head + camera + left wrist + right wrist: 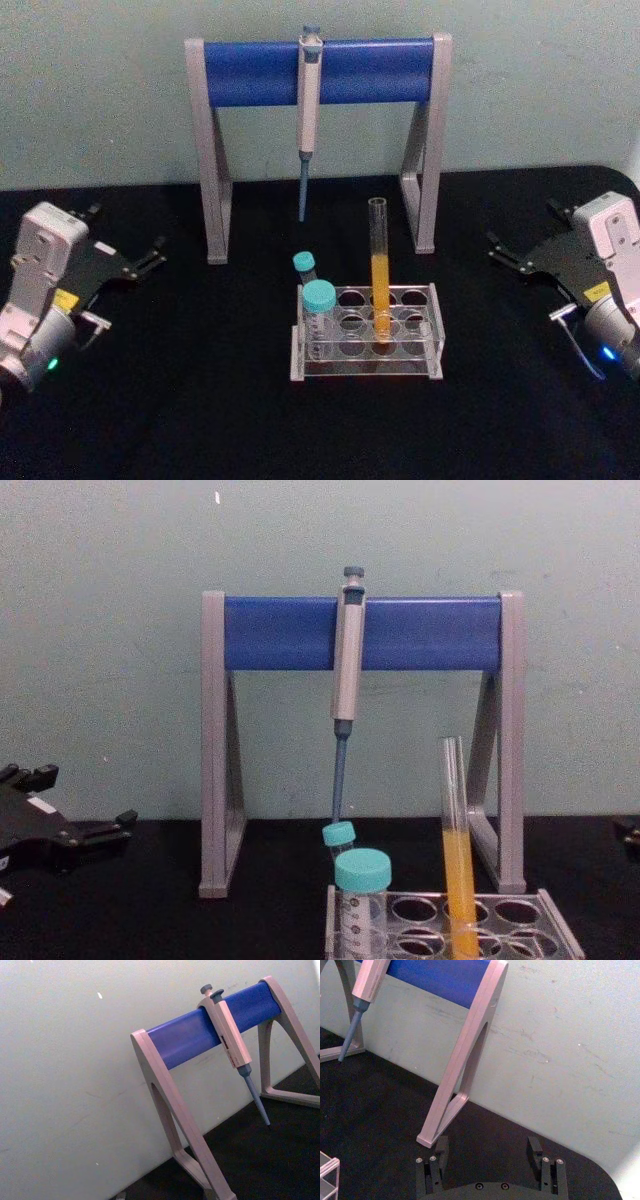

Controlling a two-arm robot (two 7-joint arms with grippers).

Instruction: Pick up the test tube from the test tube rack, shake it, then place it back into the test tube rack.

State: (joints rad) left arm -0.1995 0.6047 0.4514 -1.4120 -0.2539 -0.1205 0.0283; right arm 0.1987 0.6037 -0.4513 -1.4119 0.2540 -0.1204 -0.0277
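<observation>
The test tube [379, 262] stands upright in the test tube rack [368, 366] at the table's middle, orange-yellow liquid filling its lower half; from the chest the tube [457, 850] rises well above the rack [558, 928]. My left gripper [125, 232] rests far to the left of the rack, open and holding nothing, and appears again at the chest view's left edge [88, 795]. My right gripper [522, 225] sits far to the right, open and bare; its two fingers [441, 1147] stand wide apart over the black cloth.
Two teal-capped tubes [318, 300] occupy the rack's left end. Behind the rack stands a blue-and-grey stand [250, 70] with a grey pipette [309, 100] hanging from its bar. Black cloth covers the table; a pale wall lies behind.
</observation>
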